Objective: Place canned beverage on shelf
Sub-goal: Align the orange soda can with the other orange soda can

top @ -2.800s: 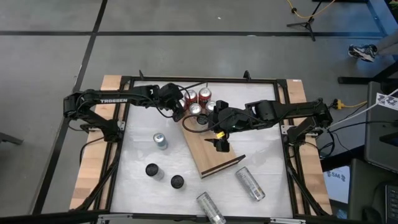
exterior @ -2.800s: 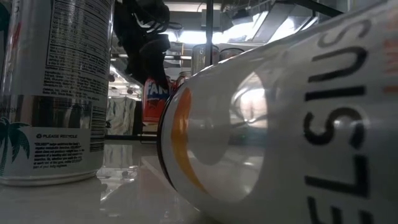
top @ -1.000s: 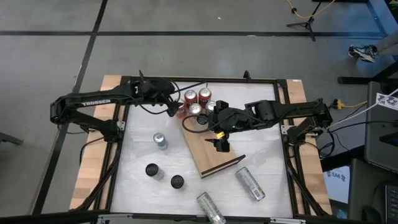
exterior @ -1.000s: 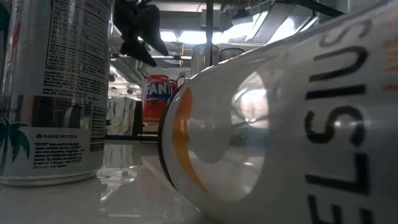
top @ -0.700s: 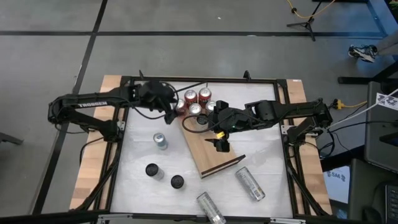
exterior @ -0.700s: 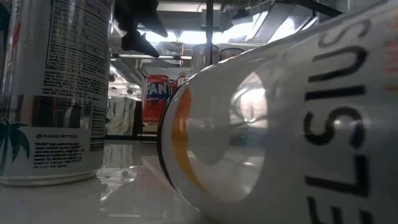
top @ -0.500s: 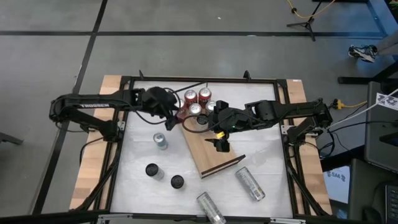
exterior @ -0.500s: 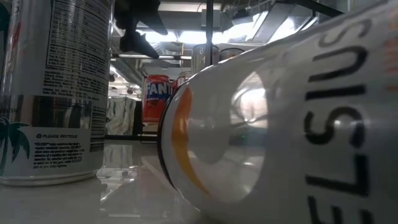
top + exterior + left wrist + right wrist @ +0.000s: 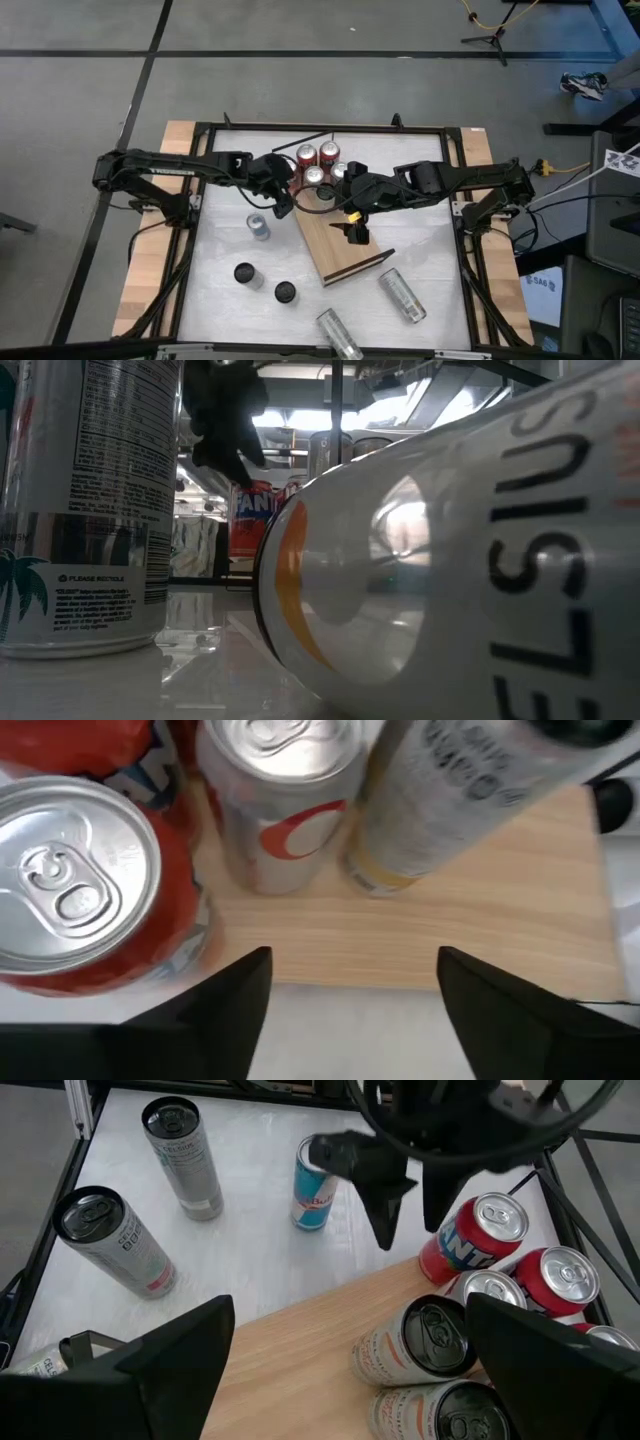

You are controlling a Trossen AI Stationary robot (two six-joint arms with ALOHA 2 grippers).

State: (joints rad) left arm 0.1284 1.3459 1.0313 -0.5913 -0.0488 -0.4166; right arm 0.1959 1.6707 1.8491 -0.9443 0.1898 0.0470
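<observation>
I have the left claw (image 9: 284,204) hanging at the shelf's (image 9: 335,243) far left corner, just beside the red can (image 9: 470,1238), fingers (image 9: 225,1000) spread and holding nothing. Its wrist camera looks down between them at the shelf's wood (image 9: 420,935), with the red can (image 9: 75,885), a silver can (image 9: 280,800) and a pale can (image 9: 450,790) standing at the edge. The right claw (image 9: 352,230) is over the middle of the shelf, fingers (image 9: 170,1355) wide apart and empty. A cluster of cans (image 9: 318,165) sits at the shelf's far end. On the table (image 9: 225,245), a blue can (image 9: 259,227) stands left of the shelf, two dark-topped cans (image 9: 264,282) nearer, and two silver cans (image 9: 370,315) lie near the front.
</observation>
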